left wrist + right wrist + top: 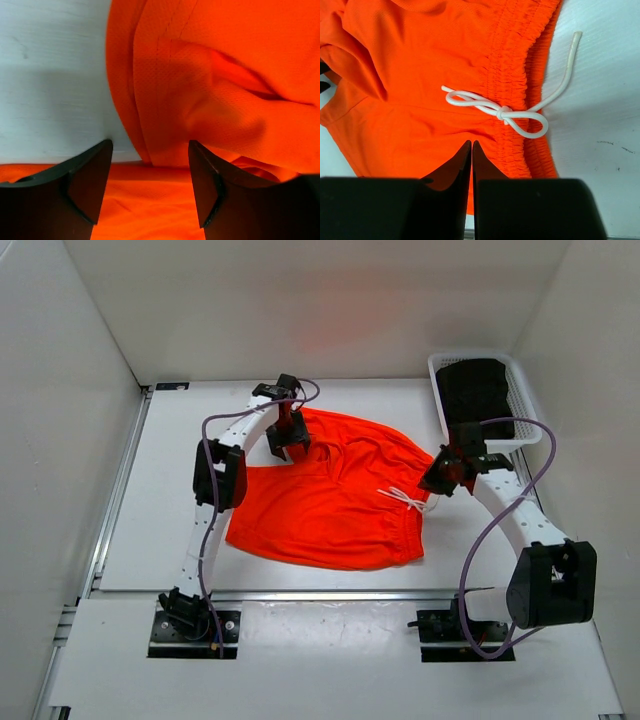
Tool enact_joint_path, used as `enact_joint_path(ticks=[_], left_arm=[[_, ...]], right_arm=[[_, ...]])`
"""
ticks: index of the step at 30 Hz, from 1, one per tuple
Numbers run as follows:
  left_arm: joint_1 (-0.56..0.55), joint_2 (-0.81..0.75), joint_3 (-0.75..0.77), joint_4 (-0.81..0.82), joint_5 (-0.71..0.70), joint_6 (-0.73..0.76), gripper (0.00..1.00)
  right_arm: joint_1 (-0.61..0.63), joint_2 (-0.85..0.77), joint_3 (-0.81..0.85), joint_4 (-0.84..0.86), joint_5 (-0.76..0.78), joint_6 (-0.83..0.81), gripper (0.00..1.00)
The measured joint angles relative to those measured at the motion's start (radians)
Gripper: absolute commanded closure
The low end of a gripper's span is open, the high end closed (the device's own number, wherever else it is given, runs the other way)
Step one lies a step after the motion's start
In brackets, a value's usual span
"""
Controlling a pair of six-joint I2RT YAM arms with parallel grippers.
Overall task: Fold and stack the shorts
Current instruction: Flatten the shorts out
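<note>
The neon-orange shorts (335,500) lie spread on the white table, waistband to the right with the white drawstring (405,498) tied in a bow. One leg is bunched up at the far left. My left gripper (289,447) is open, low over that bunched leg; in the left wrist view (150,165) orange fabric lies between and beyond its fingers. My right gripper (440,478) is shut and empty, just right of the waistband; the right wrist view (471,150) shows its tips over the fabric near the drawstring (505,112).
A white basket (520,400) holding dark folded clothing (478,390) stands at the back right. White walls enclose the table on three sides. Bare white table surface (170,490) lies left of the shorts.
</note>
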Motion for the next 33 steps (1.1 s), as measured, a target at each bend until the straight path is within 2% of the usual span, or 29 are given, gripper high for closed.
enact_joint_path(ticks=[3,5,7,10,17,24,25,26,29,30,33], left_arm=[[-0.010,0.016,0.025,-0.012,-0.001,0.003,0.27],[-0.013,0.021,0.040,-0.012,-0.004,0.004,0.30],[-0.014,0.045,0.073,-0.014,-0.010,0.005,0.46],[-0.013,0.082,0.121,-0.028,-0.020,0.008,0.90],[0.032,0.094,0.141,-0.029,-0.032,0.033,0.90],[0.181,0.082,0.136,-0.017,-0.119,0.076,0.90],[0.204,0.082,0.146,-0.020,-0.131,0.084,0.84],[0.225,0.082,0.156,-0.021,-0.137,0.092,0.60],[0.287,0.082,0.189,-0.016,-0.140,0.115,0.27],[0.302,0.082,0.193,-0.013,-0.140,0.123,0.20],[0.331,0.082,0.190,-0.010,-0.140,0.128,0.20]], right_arm=[[0.000,0.013,0.000,0.000,0.000,-0.002,0.94],[0.000,0.016,0.000,-0.003,0.000,-0.002,0.94],[0.000,0.016,0.000,-0.004,0.000,-0.004,0.92],[-0.001,0.016,0.000,-0.005,0.000,-0.010,0.92],[-0.001,0.023,0.000,-0.011,0.000,-0.027,0.92],[-0.001,0.042,0.000,-0.015,-0.002,-0.056,0.90],[-0.001,0.051,0.001,-0.016,-0.004,-0.061,0.88],[-0.001,0.061,0.002,-0.017,-0.005,-0.067,0.82],[-0.001,0.105,0.022,-0.024,-0.014,-0.087,0.69],[-0.001,0.118,0.031,-0.027,-0.016,-0.093,0.62],[0.002,0.168,0.086,-0.035,-0.026,-0.113,0.57]])
